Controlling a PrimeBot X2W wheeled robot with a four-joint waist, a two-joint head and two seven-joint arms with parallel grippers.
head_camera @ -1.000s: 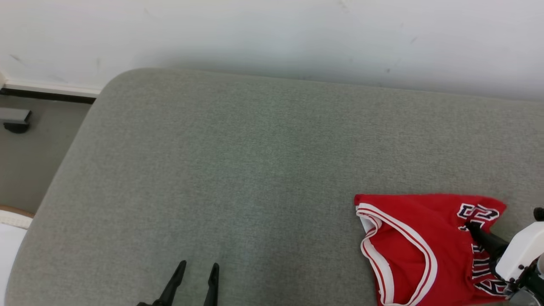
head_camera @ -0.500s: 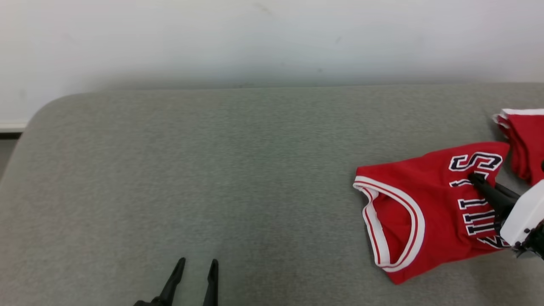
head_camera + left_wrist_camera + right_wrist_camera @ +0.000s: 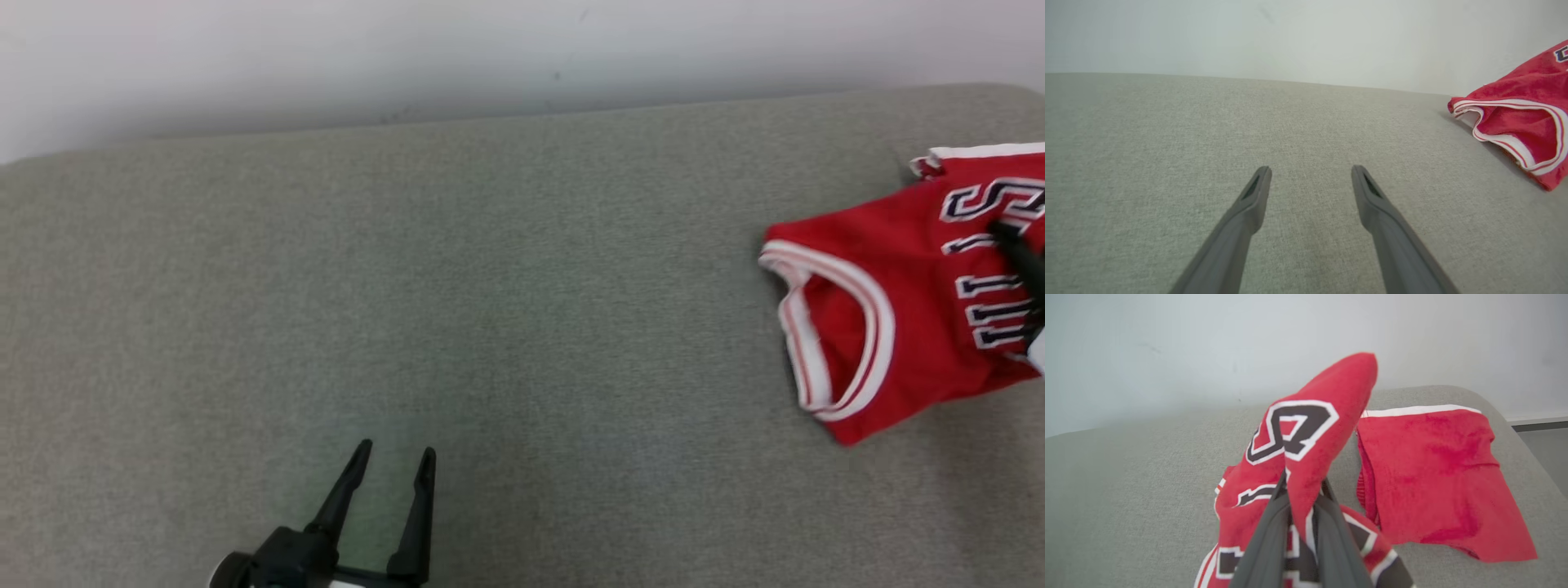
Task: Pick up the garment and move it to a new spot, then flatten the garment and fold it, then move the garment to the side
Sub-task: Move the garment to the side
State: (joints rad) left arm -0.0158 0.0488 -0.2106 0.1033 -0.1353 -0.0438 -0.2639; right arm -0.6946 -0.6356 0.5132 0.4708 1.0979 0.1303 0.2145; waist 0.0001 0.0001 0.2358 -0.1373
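grey upholstered cushion (image 3: pixel 490 286) spans the work area. a plain white wall (image 3: pixel 326 49) stands along the cushion's far edge.

garment (image 3: pixel 898 269): red jersey with white-and-red trim and dark, white-outlined lettering. location: right end of the cushion, above its top face, toward the far edge. the trimmed opening faces the cushion's middle. it is lifted by one lettered fold and hangs from the right claw, the opening end low over the cushion.

right claw (image 3: pixel 1304 486): fingers pressed nearly together, pinching the raised lettered fold of the garment between them. the fold stands up past the fingertips, above the cushion's right end.

red panel (image 3: pixel 1433 477): flat on the cushion at its right end, just beside the raised fold, with a white band along the side nearest the cushion's far edge. whether it is joined to the garment cannot be told.

left claw (image 3: pixel 396 453): fingers spread wide, nothing between them. position: over the cushion's near edge, left of its middle, well apart from the garment. whether the fingertips (image 3: pixel 1259 183) touch the cushion cannot be told.
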